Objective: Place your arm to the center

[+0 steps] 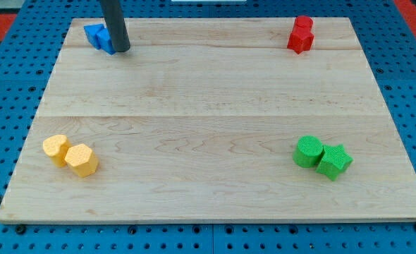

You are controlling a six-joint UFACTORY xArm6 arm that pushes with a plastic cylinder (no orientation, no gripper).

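Your tip [120,49] sits top left, touching the blue blocks [99,35]; desk [208,113] centre not reached yet. No claw here to judge.

My tip [120,50] is the lower end of a straight, dark grey rod that comes down from the view's top edge, nearly upright, leaning slightly. The tip rests on the board [208,127] near its top-left corner, just below the top edge and well away from the centre. It stands right against the blue blocks [99,36], on their right side, and the rod hides part of them; whether it touches them cannot be told. The blue shapes are hard to make out behind the rod. The middle of the board lies well down and to the view's right of the tip.
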